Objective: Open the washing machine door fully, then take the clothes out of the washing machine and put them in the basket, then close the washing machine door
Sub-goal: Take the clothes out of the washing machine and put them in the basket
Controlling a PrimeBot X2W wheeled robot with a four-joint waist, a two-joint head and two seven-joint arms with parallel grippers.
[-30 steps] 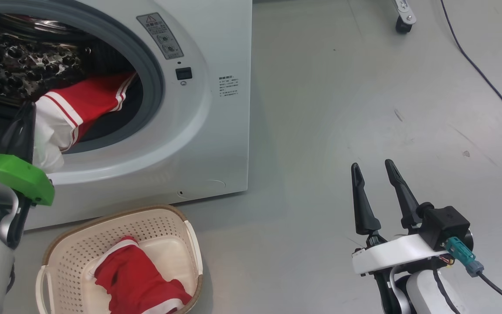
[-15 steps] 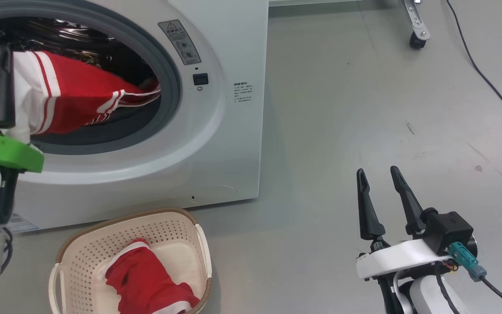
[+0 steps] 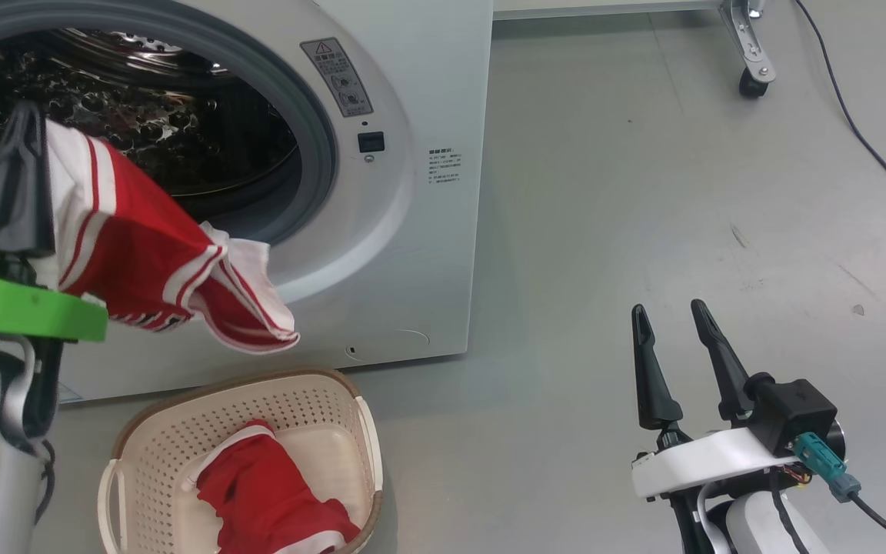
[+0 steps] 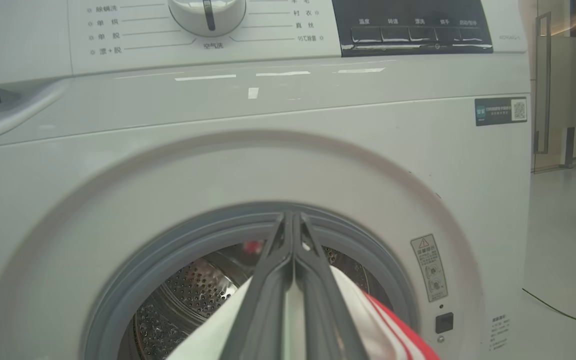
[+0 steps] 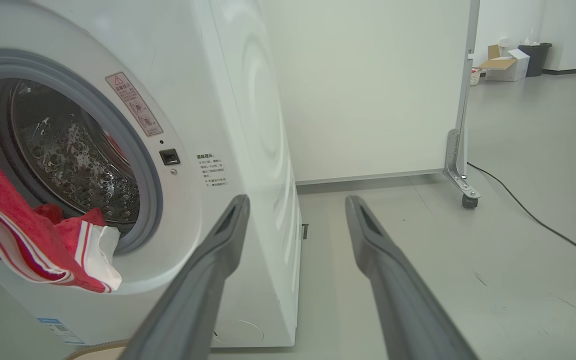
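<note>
**Red garment out of the drum, basket waiting below**

The left gripper (image 3: 24, 123) is clamped tight on a red garment (image 3: 143, 261), pinching it near its white upper edge. The cloth drapes down and to the right of the fingers, and its loose tail hangs free in front of the washing machine (image 3: 428, 77), outside the grey rubber ring (image 3: 320, 138). The basket (image 3: 243, 377) sits on the floor (image 3: 643, 192) below and a touch right of that gripper, with a second garment (image 3: 266, 500) crumpled inside. The right gripper (image 3: 667, 308) is well off to the side over bare floor, jaws spread, holding nothing.

The step in hand looks like carry-and-drop. To do it well, bring the gripper across until the hanging tail is over the basket's middle. Then lower it so the tail pools inside first, and only then let go. Release too high or off-centre and the cloth may drape over the rim.

The fabric is soft and limp, red with white panels and thin stripes, and it folds under its own weight. The basket is rigid cream plastic with perforated walls, rounded corners and a brown woven-look rim. It is probably light enough to slide if nudged. Behind the gripper, the drum (image 3: 143, 115) is glossy dimpled steel.
</note>
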